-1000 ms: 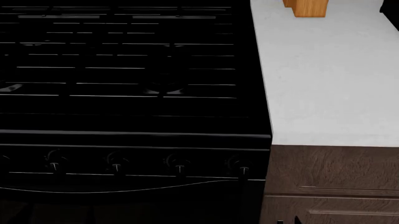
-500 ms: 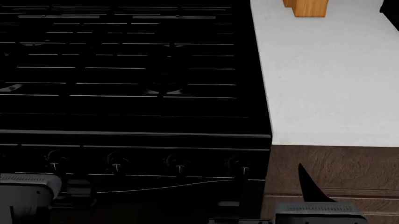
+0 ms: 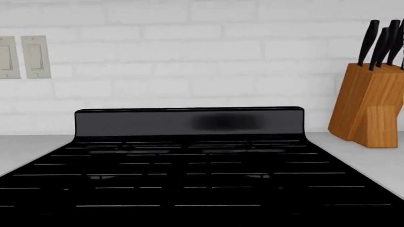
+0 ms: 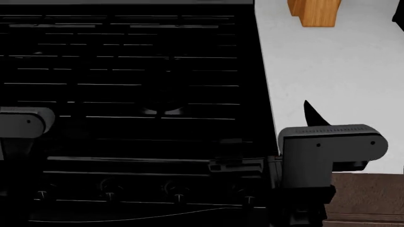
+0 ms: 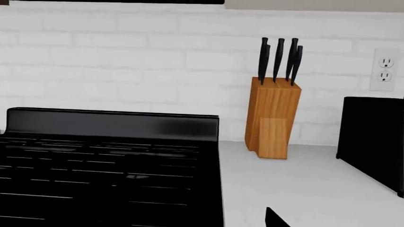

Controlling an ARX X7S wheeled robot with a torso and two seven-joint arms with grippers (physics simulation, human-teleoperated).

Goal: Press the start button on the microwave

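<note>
A black box [image 5: 373, 142] stands at the counter's right end in the right wrist view; it looks like the microwave's side, and no start button shows. A sliver of it shows in the head view [image 4: 399, 15]. My right gripper [image 4: 302, 119] hovers over the seam between stove and counter, well short of that box. One black fingertip [image 4: 311, 115] shows against the white counter, and also in the right wrist view [image 5: 275, 219]; the other is lost against the stove. My left gripper's grey wrist housing [image 4: 25, 121] is over the stove's left side; its fingers are not distinguishable.
A black gas stove [image 4: 126, 85] with front knobs [image 4: 179, 191] fills the left. A white counter [image 4: 328, 71] lies to its right, with a wooden knife block [image 5: 271, 118] at the back by the white brick wall. A wall outlet [image 5: 382, 69] is above the black box.
Both arms have risen from the bottom edge of the head view to over the stove and counter edge. The head view has shifted slightly, so the stove sits lower in it.
</note>
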